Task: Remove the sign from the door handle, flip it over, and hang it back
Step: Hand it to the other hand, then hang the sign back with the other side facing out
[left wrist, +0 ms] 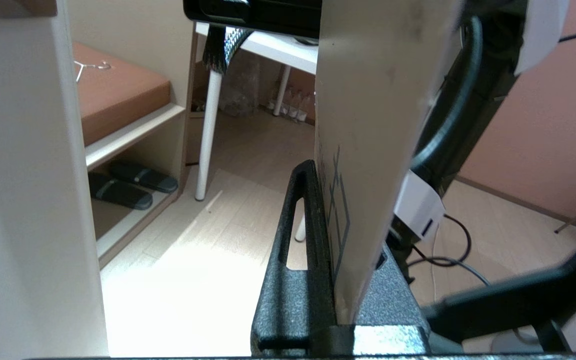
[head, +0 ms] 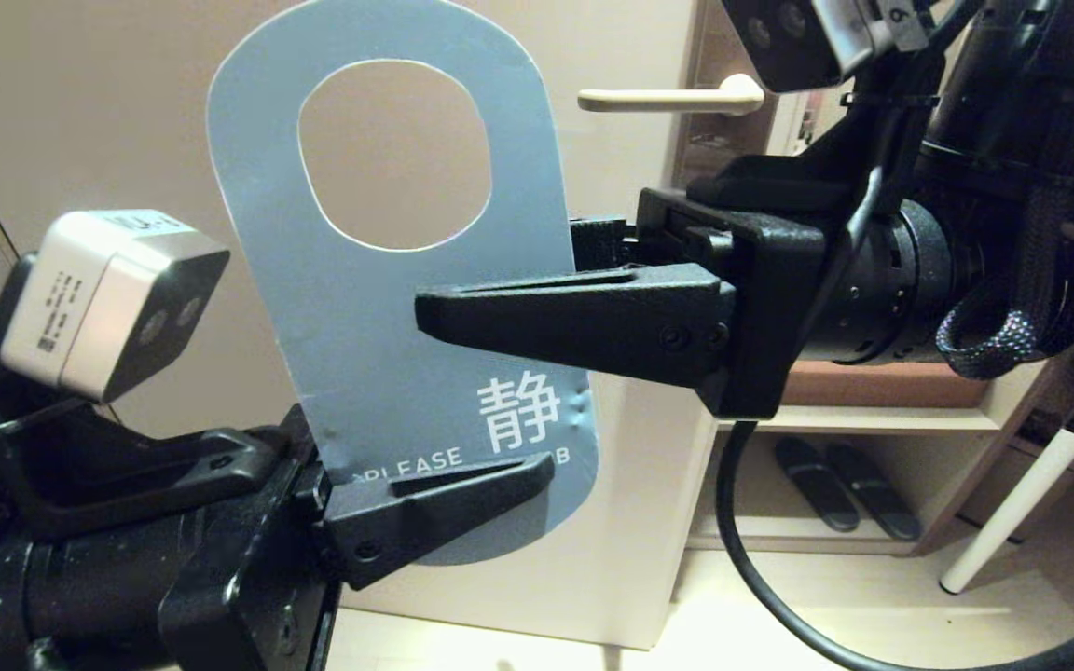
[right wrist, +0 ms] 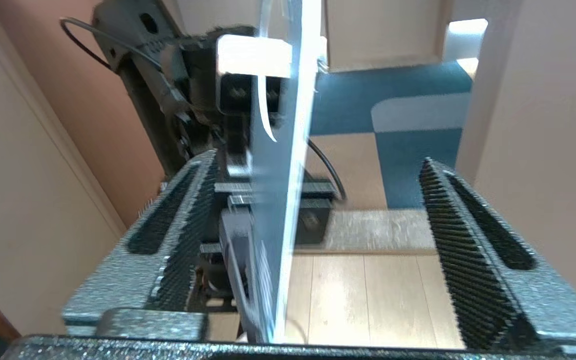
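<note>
Holding the sign (head: pixel 388 308) upright, off the door handle (head: pixel 677 96), the left gripper (head: pixel 444 508) pinches its lower edge; the right gripper (head: pixel 518 308) straddles it, jaws wide, gripping nothing. Rehanging remains.

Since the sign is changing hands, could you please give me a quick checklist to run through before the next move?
1. Left pincer shut on the sign at its lower edge: ok.
2. Right pincer open, fingers apart on either side of the sign: ok.
3. Sign off the door handle: ok.
4. Grey-blue side faces the head camera: ok.
5. Handle free to take the sign back: ok.
6. Whether the turn-over is finished: cannot tell.
</note>
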